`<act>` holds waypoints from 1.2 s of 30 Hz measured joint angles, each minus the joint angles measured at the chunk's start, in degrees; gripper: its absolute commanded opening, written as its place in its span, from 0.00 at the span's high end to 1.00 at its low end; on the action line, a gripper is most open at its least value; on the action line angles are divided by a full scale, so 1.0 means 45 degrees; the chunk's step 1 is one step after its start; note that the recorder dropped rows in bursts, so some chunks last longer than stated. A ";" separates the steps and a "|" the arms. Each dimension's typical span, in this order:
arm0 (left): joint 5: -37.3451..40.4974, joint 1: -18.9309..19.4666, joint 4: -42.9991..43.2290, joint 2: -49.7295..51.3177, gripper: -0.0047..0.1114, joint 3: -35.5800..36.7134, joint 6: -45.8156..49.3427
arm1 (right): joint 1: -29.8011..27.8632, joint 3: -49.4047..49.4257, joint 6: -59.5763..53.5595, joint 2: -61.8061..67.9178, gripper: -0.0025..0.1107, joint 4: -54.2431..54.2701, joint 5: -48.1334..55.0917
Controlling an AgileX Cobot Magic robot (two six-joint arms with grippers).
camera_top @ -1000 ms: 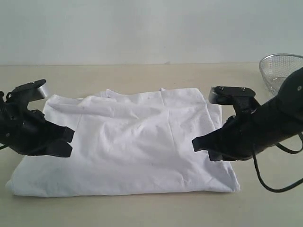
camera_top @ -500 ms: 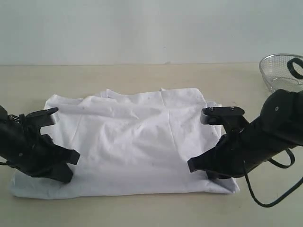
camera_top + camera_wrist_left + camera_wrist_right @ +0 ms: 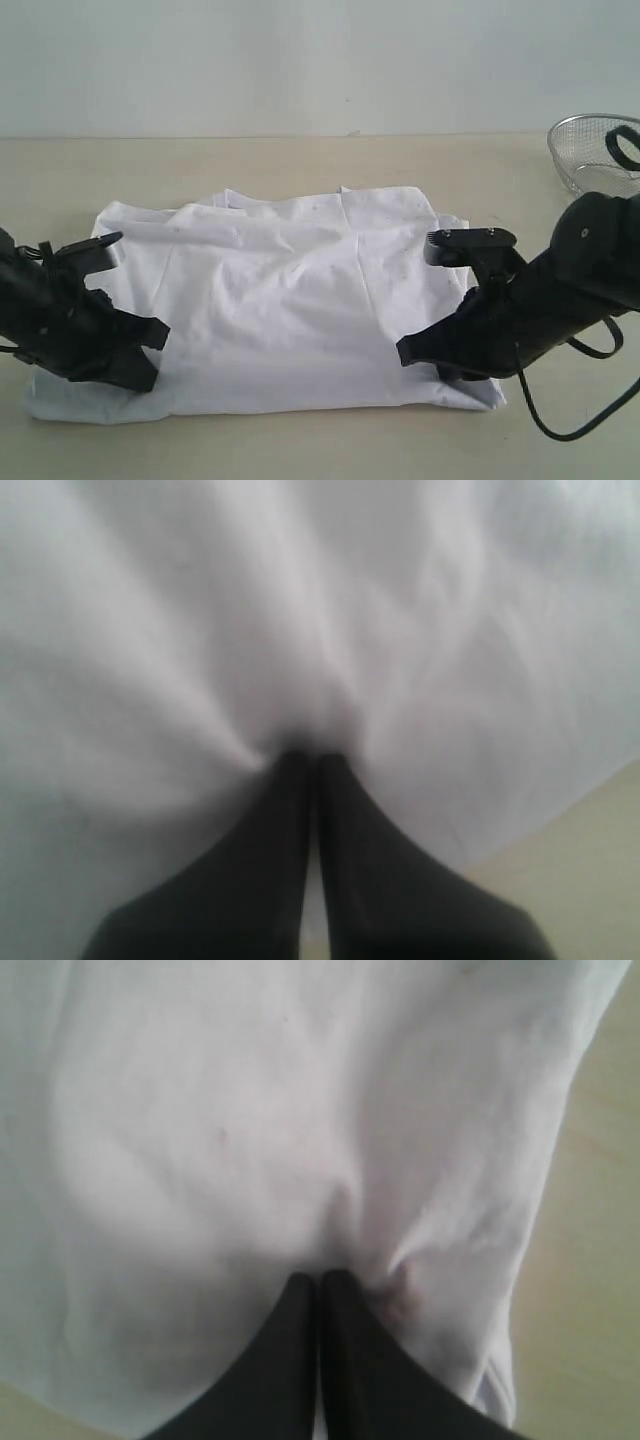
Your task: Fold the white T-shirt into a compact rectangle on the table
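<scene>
Lowered, left claw (image 3: 150, 355) and right claw (image 3: 405, 352) pinch white T-shirt (image 3: 290, 300); basket (image 3: 568, 150) stands behind black loop (image 3: 622, 148).

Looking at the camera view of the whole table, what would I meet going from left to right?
The left gripper → white T-shirt, pinched near both side edges → right gripper → wire-mesh basket at the far right.

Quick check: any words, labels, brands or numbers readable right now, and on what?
None readable.
The white T-shirt shows only plain white cloth in all three views, no lettering or tag.
The wire basket, left end effector and right end effector show no legible marking.
</scene>
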 measured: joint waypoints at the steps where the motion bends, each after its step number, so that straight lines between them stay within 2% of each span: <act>1: -0.0083 0.0000 -0.0085 -0.0030 0.92 0.0125 0.0024 | 0.0000 0.0093 0.0000 0.0000 0.98 0.0000 -0.0088; 15: -0.0297 0.0000 -0.0943 -0.0380 0.92 0.0980 0.0052 | 0.0000 0.1643 0.0355 -0.0738 0.98 0.0264 -0.1208; 22: 0.0202 0.0000 -0.0558 -0.1064 0.92 0.1888 -0.0068 | 0.0000 0.2230 0.0949 -0.1732 0.98 -0.0541 0.0629; 29: 0.0177 -0.0099 -0.0151 -0.2073 0.92 0.2716 -0.0118 | 0.0000 0.2460 0.1824 -0.2013 0.98 -0.1286 0.0612; 36: 0.0724 -0.0099 -0.0534 -0.3041 0.92 0.2320 0.0607 | 0.0000 0.2416 0.1955 -0.3554 0.98 -0.1340 0.0549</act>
